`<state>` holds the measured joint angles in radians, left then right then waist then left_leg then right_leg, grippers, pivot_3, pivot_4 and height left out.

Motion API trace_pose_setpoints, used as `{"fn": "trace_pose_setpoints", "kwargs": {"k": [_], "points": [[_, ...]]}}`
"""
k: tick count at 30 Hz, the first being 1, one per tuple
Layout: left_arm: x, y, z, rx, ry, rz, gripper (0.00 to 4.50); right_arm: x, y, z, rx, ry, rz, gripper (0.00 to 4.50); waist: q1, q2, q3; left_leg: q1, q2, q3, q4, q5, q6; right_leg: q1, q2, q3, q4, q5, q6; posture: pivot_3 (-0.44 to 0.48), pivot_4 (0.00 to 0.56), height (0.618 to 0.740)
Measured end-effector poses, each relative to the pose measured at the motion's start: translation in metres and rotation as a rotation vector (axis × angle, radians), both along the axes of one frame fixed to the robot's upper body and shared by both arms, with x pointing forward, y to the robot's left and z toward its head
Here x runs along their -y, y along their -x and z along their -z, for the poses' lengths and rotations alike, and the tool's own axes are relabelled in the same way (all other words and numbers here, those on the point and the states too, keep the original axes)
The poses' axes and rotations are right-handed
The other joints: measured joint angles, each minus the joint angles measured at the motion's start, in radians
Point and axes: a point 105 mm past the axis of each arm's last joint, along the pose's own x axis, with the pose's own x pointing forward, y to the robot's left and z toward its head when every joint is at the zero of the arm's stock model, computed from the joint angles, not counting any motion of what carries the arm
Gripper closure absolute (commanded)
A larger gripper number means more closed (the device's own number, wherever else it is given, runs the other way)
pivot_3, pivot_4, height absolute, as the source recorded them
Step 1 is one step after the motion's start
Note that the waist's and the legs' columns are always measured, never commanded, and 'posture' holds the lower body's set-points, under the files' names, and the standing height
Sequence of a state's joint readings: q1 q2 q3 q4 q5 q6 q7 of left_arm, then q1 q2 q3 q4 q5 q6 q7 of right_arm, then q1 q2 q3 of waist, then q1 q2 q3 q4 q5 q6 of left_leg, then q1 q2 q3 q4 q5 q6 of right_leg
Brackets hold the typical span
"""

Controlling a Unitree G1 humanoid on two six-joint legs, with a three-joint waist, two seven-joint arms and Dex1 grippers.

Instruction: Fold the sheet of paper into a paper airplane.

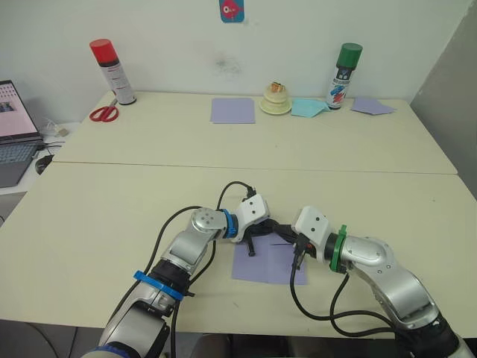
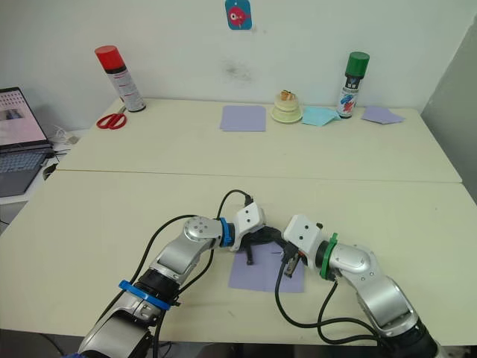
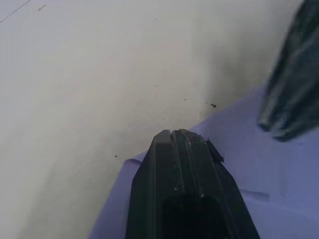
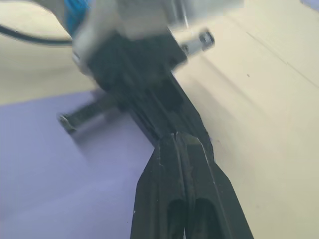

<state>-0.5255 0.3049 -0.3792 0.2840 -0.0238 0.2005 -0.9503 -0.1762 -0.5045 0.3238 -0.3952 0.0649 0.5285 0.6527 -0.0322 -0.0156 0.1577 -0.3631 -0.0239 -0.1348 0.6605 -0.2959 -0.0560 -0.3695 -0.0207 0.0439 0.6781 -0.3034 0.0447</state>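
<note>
- Sheet of paper [image 1: 262,265]: lavender, lies flat on the near table [image 1: 112,224], close to the front edge, at about 6 o'clock in the head views.
- Left gripper [image 1: 252,249]: comes in from 9 o'clock, tips down at the sheet's far edge. Left wrist view has its two black fingers [image 3: 182,164] pressed flat against each other, jaws together, tip at the sheet's edge where it meets bare table.
- Right gripper [image 1: 297,259]: comes in from 3 o'clock, tips over the sheet's right side. Right wrist view shows its fingers [image 4: 184,169] side by side with only a seam between them, jaws together, nothing clamped.
- The two grippers sit near each other above the sheet's far edge; whether they touch, cannot tell.
- Far table, 12 o'clock: a second lavender sheet [image 1: 232,110], lying flat.
- 1 o'clock: pale blue paper piece [image 1: 308,108] just beside a green-capped spray can [image 1: 343,76]; a small cream-coloured object [image 1: 276,99] left of it.
- 10 o'clock: red-capped spray can [image 1: 113,71], red scissors [image 1: 103,113] near its base.
- 9 o'clock edge: open laptop [image 1: 15,134].
</note>
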Motion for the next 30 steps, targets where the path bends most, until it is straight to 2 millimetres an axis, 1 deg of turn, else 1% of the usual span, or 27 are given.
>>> {"fn": "trace_pose_setpoints", "kwargs": {"k": [2, 5, 14, 19, 21, 23, 25, 30], "points": [[0.0, 0.0, 0.0, 0.0, 0.0, 0.001, 4.5, 0.001, -0.001, 0.011, -0.024, 0.023, 0.001, 4.48, 0.0, 0.0, 0.0, 0.0, 0.0, 0.0, 0.0, 0.0, 0.0, 0.0, 0.0, 0.0, 0.0, 0.0, 0.0, 0.0, 0.15, 0.74], [0.0, 0.0, 0.0, 0.0, 0.0, -0.001, 4.5, 0.001, 0.0, 0.018, -0.036, 0.045, -0.02, 4.48, 0.0, 0.0, 0.0, 0.0, 0.0, 0.0, 0.0, 0.0, 0.0, 0.0, 0.0, 0.0, 0.0, 0.0, 0.0, 0.0, 0.15, 0.74], [0.0, 0.001, 0.0, -0.003, 0.0, -0.003, 4.5, 0.001, 0.003, 0.021, -0.022, 0.068, -0.036, 4.48, 0.0, 0.0, 0.0, 0.0, 0.0, 0.0, 0.0, 0.0, 0.0, 0.0, 0.0, 0.0, 0.0, 0.0, 0.0, 0.0, 0.15, 0.74], [0.0, 0.001, 0.001, -0.003, -0.001, -0.003, 4.5, 0.001, 0.0, 0.02, -0.018, 0.001, 0.017, 4.48, 0.0, 0.0, 0.0, 0.0, 0.0, 0.0, 0.0, 0.0, 0.0, 0.0, 0.0, 0.0, 0.0, 0.0, 0.0, 0.0, 0.15, 0.74], [0.0, 0.001, 0.001, -0.003, -0.002, -0.001, 4.5, 0.004, -0.004, 0.016, 0.004, -0.015, 0.041, 4.48, 0.0, 0.0, 0.0, 0.0, 0.0, 0.0, 0.0, 0.0, 0.0, 0.0, 0.0, 0.0, 0.0, 0.0, 0.0, 0.0, 0.15, 0.74], [0.001, 0.002, 0.001, -0.004, -0.002, 0.003, 4.5, 0.012, -0.007, 0.013, 0.024, -0.004, 0.065, 4.48, 0.0, 0.0, 0.0, 0.0, 0.0, 0.0, 0.0, 0.0, 0.0, 0.0, 0.0, 0.0, 0.0, 0.0, 0.0, 0.0, 0.15, 0.74], [0.001, 0.002, 0.001, -0.004, -0.002, 0.003, 4.5, 0.018, -0.008, 0.015, 0.023, 0.015, 0.082, 4.48, 0.0, 0.0, 0.0, 0.0, 0.0, 0.0, 0.0, 0.0, 0.0, 0.0, 0.0, 0.0, 0.0, 0.0, 0.0, 0.0, 0.15, 0.74], [0.002, 0.002, 0.002, -0.007, -0.001, 0.007, 4.5, 0.027, -0.006, 0.021, 0.015, 0.053, 0.101, 4.48, 0.001, 0.0, 0.0, 0.0, 0.0, 0.0, 0.0, 0.0, 0.0, 0.001, 0.0, 0.0, 0.0, 0.0, 0.001, 0.0, 0.15, 0.74]]}}
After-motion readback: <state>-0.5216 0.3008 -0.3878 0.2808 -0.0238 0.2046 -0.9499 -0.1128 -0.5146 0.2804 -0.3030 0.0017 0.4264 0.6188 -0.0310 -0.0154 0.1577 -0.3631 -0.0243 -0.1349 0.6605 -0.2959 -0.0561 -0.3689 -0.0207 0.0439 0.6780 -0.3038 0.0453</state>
